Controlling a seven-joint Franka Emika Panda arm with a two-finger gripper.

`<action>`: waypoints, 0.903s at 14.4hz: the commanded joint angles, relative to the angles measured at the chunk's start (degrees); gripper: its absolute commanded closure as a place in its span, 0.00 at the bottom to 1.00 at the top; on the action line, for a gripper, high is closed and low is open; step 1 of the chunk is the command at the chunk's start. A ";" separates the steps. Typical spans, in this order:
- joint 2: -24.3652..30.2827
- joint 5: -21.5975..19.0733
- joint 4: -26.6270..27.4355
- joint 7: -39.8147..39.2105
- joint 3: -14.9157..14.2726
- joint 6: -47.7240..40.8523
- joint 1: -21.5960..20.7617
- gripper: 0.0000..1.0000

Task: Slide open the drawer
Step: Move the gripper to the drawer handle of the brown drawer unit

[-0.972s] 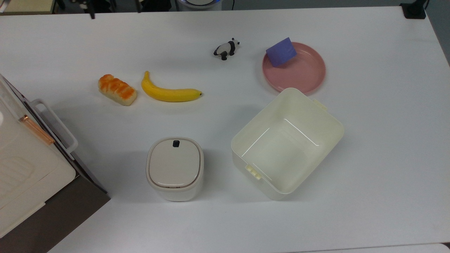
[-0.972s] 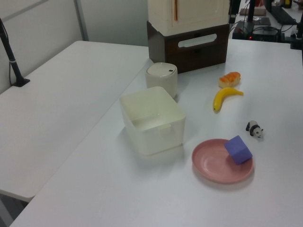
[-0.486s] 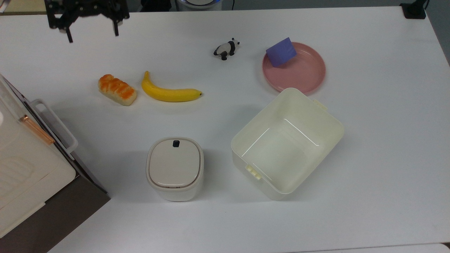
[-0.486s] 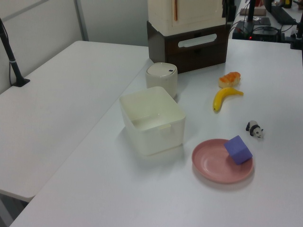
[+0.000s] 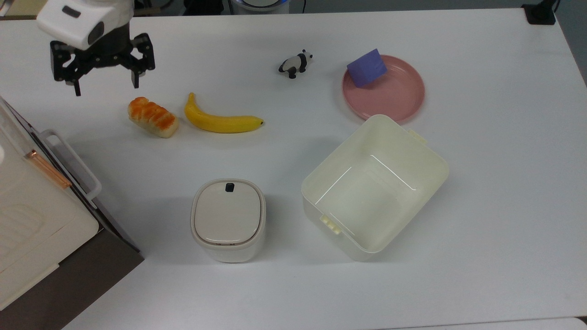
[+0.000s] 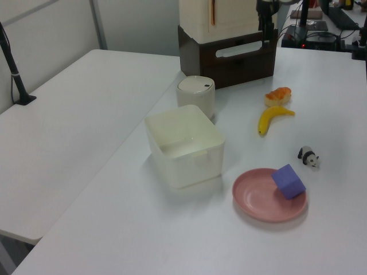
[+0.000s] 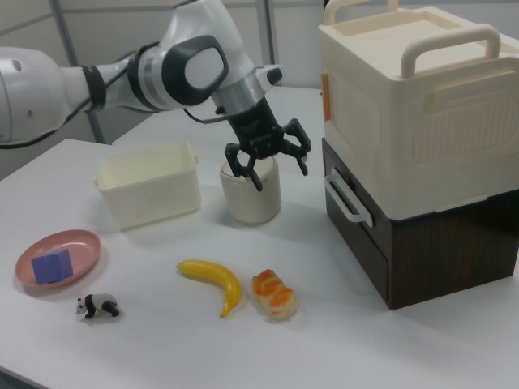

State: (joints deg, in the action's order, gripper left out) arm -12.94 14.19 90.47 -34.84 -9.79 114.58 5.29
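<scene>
Right now the black two-finger hand hangs open and empty above the white counter, and the shut dark brown wooden drawer's white bar handle lies toward the top view's lower left.

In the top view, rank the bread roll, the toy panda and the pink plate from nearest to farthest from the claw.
From the claw, in the top view:
1. Bread roll, just below and right of it.
2. Toy panda, further right near the table's top edge.
3. Pink plate, furthest right.
</scene>
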 commanded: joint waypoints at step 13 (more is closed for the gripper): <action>-8.59 7.52 -0.38 3.37 -0.23 13.65 3.41 0.00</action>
State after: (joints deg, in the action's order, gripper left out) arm -21.69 19.27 90.26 -34.05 -9.81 127.25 8.99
